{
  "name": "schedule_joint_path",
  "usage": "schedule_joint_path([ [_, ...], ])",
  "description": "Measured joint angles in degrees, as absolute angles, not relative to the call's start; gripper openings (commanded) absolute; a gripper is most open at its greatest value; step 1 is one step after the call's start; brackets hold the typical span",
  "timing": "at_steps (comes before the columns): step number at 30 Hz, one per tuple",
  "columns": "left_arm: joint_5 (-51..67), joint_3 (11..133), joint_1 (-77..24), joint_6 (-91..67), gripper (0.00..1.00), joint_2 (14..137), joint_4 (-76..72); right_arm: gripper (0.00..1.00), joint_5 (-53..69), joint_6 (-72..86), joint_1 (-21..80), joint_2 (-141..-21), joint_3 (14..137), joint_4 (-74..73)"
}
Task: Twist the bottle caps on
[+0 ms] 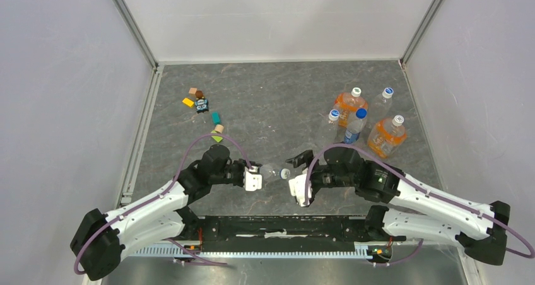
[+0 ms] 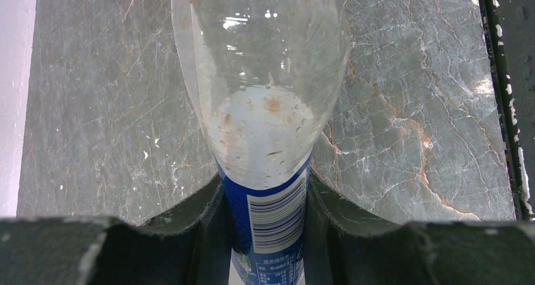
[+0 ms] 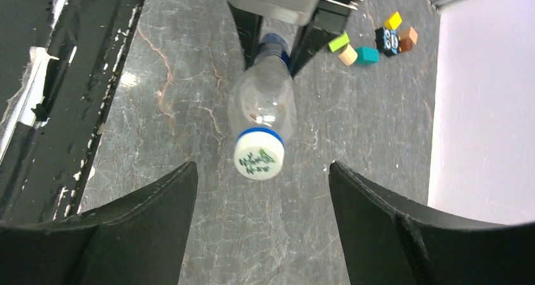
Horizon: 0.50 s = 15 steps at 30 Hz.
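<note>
My left gripper (image 1: 254,178) is shut on the blue-labelled clear bottle (image 2: 268,108) and holds it lying level above the table, neck toward the right arm. In the right wrist view the bottle (image 3: 264,99) points at the camera with a white cap (image 3: 258,157) with green print sitting on its neck. My right gripper (image 3: 262,166) is open, its fingertips (image 3: 183,174) level with the cap on either side and not touching it. In the top view the right gripper (image 1: 295,174) faces the cap (image 1: 285,173). The second loose cap is not in view.
Several bottles stand at the back right: two orange-liquid ones (image 1: 349,101) (image 1: 386,137), a blue-capped one (image 1: 356,126) and clear ones (image 1: 381,102) (image 1: 330,126). Small coloured toy blocks (image 1: 202,105) lie at the back left. The black base rail (image 1: 284,225) runs along the near edge.
</note>
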<state>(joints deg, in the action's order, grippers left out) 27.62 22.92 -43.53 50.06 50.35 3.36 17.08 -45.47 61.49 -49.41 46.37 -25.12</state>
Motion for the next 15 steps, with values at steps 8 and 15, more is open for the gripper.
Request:
schedule_joint_path([
  [8,27.6,22.9,-43.5,50.1,0.43,50.6,3.4,0.66,12.8,-48.8,66.1,-52.1,46.4,-25.4],
  [15,27.6,22.9,-43.5,50.1,0.43,50.6,3.4,0.51,9.4,-49.8,67.2,-54.3,46.5,-25.4],
])
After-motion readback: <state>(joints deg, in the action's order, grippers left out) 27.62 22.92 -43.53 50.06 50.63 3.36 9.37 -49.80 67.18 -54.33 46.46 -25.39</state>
